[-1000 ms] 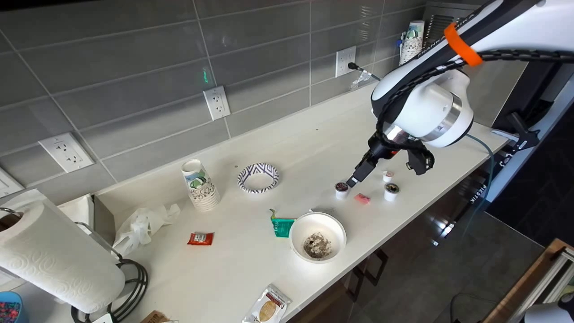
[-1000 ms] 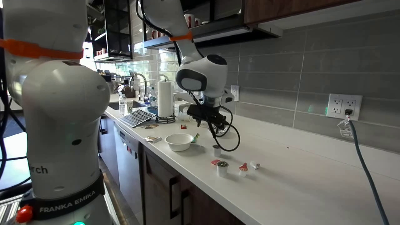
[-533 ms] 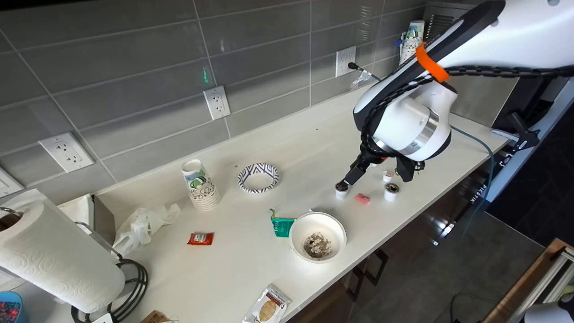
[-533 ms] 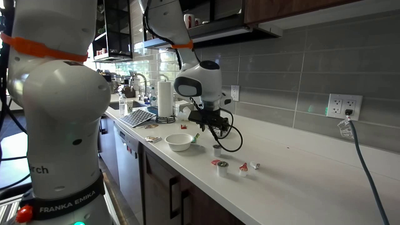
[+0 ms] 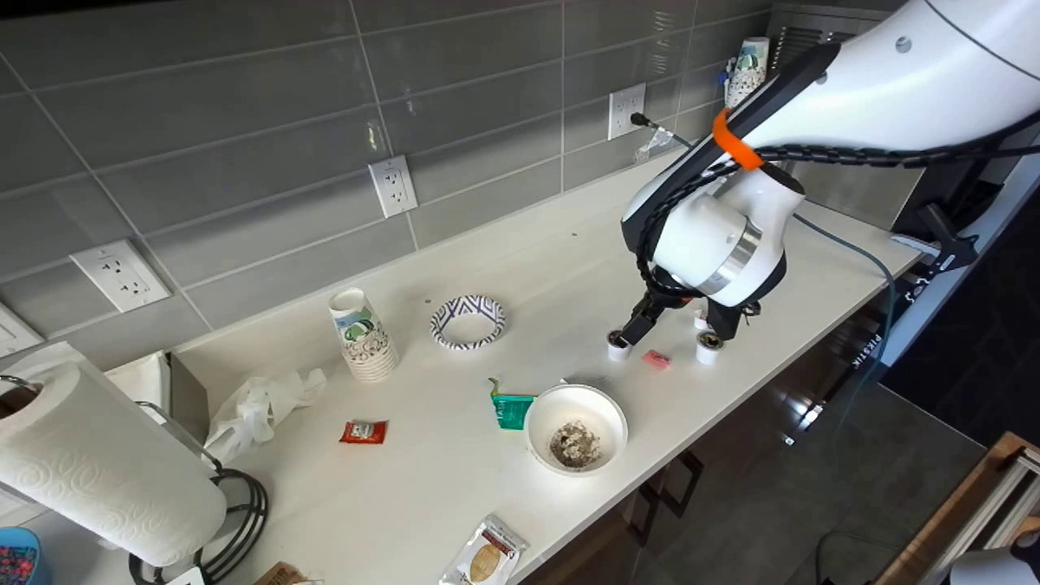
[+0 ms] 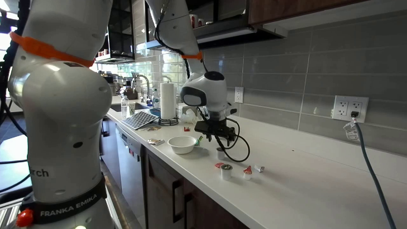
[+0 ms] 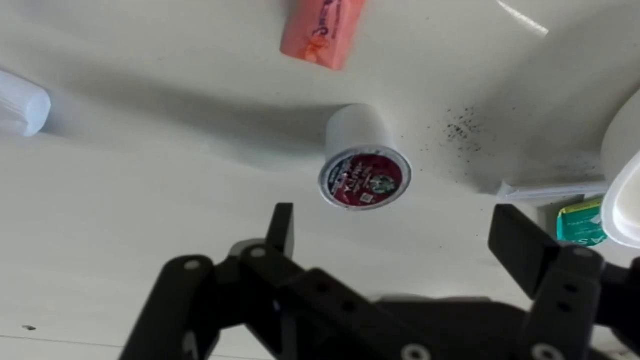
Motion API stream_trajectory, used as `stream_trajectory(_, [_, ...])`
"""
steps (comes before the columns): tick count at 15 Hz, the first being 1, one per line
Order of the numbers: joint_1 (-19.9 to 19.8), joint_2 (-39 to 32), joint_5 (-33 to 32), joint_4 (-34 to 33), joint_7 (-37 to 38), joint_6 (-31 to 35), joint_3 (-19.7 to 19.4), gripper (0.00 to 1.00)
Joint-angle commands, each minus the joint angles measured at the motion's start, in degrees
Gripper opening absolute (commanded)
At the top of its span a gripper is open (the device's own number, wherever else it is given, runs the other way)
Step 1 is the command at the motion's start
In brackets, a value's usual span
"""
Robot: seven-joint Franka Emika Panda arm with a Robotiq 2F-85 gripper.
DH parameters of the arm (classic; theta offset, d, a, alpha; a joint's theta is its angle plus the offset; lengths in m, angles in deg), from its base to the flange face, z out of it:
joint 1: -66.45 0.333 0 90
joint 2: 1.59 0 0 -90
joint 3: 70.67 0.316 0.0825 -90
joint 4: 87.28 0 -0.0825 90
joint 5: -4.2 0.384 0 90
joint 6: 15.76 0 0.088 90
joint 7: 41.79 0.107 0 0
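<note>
The pod (image 7: 361, 150) nearest the white bowl (image 5: 598, 407) is white, its lid (image 7: 367, 177) maroon. The packet (image 5: 512, 412) beside that bowl is green.

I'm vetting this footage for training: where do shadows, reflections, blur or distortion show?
Wrist view: a long soft shadow runs leftward from the coffee pod, whose lid print is blurred; in an exterior view, bright reflections wash the far tiles; in an exterior view, the paper towel roll looks slanted, likely from perspective.

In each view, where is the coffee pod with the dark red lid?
In an exterior view: coffee pod, right of centre, slightly low.
In an exterior view: coffee pod, below centre, slightly right.
Wrist view: coffee pod, near centre.
Shared landmark: white bowl, cropped in wrist view.
</note>
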Motion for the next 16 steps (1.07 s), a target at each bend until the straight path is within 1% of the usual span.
stream_trajectory(1, [-1.02,-3.9,5.37,-2.94,-5.22,1.7,1.68,1.0])
stream_trajectory(6, [-1.6,-6.5,6.42,-3.46,-7.35,2.47,1.72,1.0])
stream_trajectory(12, [-3.0,-9.02,11.01,-6.33,-11.71,2.5,3.09,1.0])
stream_trajectory(16, [-3.22,-10.65,12.09,-7.85,-13.77,2.22,3.53,0.99])
